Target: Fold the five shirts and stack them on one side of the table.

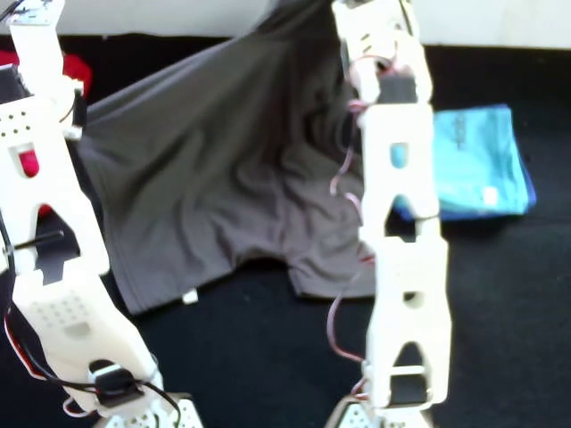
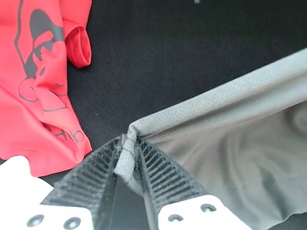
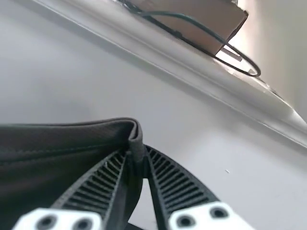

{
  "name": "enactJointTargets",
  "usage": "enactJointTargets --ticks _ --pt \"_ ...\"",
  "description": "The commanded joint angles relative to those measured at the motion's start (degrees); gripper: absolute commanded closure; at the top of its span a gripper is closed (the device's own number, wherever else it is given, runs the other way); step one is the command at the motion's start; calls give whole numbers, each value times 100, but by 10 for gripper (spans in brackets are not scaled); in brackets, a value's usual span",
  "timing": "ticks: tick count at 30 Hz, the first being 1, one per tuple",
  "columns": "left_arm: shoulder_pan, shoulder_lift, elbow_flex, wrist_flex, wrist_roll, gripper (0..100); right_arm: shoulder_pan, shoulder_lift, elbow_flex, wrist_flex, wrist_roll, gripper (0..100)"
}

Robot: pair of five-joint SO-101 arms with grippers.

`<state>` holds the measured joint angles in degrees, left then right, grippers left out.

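Our left hand (image 2: 127,145) and right hand (image 3: 137,152) each pinch an edge of the grey shirt (image 1: 214,178) over the desk (image 1: 268,357).

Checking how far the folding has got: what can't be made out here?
1. Blue pile, high view: the right arm covers one edge, so its shirt count is unclear.
2. Red shirt: mostly behind the left arm in the high view, cut off by the frame edge in the left wrist view.
3. Gray shirt, high view: top corner runs off the frame.
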<state>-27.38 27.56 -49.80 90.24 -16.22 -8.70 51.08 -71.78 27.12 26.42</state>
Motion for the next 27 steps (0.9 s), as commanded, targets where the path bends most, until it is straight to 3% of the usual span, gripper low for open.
enactJointTargets --ticks 1,20,27 --pt "92 -22 -171 -44 62 991 -57 136 -356 -171 62 993" --pt "215 -13 -119 -26 70 991 119 1657 -365 -822 79 993" --pt "286 -13 875 -70 44 991 110 2316 -391 -497 70 993"
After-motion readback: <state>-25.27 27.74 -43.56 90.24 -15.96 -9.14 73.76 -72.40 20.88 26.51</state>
